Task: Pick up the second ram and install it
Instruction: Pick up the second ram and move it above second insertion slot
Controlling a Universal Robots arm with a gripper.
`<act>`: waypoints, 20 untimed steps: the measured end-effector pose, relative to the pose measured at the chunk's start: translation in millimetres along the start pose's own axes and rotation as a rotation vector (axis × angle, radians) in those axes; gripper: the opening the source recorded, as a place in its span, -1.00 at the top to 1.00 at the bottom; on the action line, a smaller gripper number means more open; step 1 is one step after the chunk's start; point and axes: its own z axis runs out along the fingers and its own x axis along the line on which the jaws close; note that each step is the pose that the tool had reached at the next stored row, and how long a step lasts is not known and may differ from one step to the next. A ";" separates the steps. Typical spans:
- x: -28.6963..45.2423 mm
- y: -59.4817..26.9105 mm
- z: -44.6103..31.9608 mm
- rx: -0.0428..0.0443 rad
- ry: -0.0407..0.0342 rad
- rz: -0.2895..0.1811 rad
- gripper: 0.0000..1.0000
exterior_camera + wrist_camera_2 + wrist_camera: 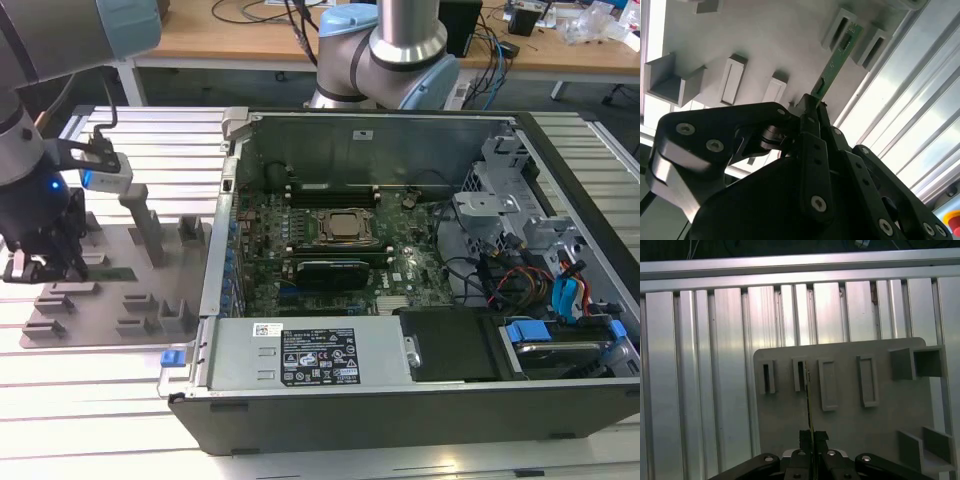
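Note:
The second ram [112, 271] is a thin green stick lying low over the grey fixture tray [130, 245] at the exterior view's left. My gripper [48, 266] sits at the stick's near end. In the second wrist view the gripper [812, 104] is shut on the ram [837, 57], whose far end reaches a slot block on the tray [770, 35]. The first wrist view shows the ram [808, 405] edge-on, running from the gripper [813, 435] up to a slot of the tray [850, 425].
An open computer case [300, 365] lies at the exterior view's right of the tray, with the processor socket [345, 226], memory slots [330, 190] and a black card [335, 270] inside. Upright posts [145, 225] stand on the tray. The table is ribbed aluminium [700, 365].

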 end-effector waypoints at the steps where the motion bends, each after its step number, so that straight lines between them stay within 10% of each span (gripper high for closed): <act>1: 0.0 0.1 -1.3 0.0000 0.0000 0.000 0.72; 20: -1.6 2.1 -43.9 0.0000 -0.0002 0.000 0.72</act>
